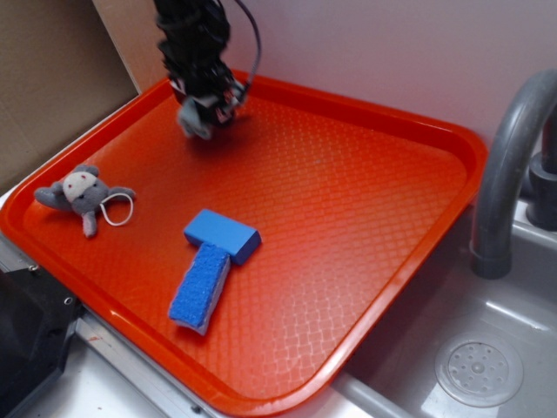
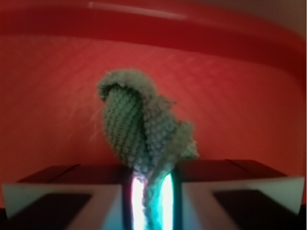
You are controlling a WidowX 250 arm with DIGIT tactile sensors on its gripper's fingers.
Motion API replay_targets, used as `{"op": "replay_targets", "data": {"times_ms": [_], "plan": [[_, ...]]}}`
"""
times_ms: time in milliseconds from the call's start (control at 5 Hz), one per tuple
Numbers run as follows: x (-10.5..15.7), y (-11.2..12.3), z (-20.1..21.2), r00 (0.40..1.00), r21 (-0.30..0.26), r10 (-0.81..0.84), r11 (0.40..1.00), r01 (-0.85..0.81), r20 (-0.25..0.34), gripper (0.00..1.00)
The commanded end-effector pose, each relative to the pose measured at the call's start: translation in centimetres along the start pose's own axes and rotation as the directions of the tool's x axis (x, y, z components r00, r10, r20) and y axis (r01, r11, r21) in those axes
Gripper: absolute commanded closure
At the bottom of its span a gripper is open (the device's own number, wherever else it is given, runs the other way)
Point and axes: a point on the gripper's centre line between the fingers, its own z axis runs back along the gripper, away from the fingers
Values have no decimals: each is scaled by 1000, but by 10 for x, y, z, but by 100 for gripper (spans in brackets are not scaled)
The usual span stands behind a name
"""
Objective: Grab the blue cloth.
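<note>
The blue cloth [image 1: 193,118] is a small pale terry towel, bunched and hanging from my gripper [image 1: 209,106] above the far left part of the orange tray [image 1: 365,226]. In the wrist view the cloth [image 2: 141,124] is pinched between my two jaws, which stand close together on it, with my gripper [image 2: 151,191] shut on its lower folds. The cloth is lifted clear of the tray floor.
A grey plush toy [image 1: 83,196] lies at the tray's left edge. A bright blue block [image 1: 222,235] and a deep blue scrub sponge [image 1: 200,287] lie near the tray's front. A grey tap [image 1: 509,174] and a sink [image 1: 479,366] are at the right.
</note>
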Motion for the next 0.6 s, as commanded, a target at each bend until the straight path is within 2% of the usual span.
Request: {"op": "replay_targets", "data": {"times_ms": [0,200,400], "plan": [[-54,-30,128,999,-98,43,994,-42,2,100],[-67,-41,179,997,-115,25,993,-16,78,100],[-62,-44,209,997,-97,-46,994,53,68,100]]}}
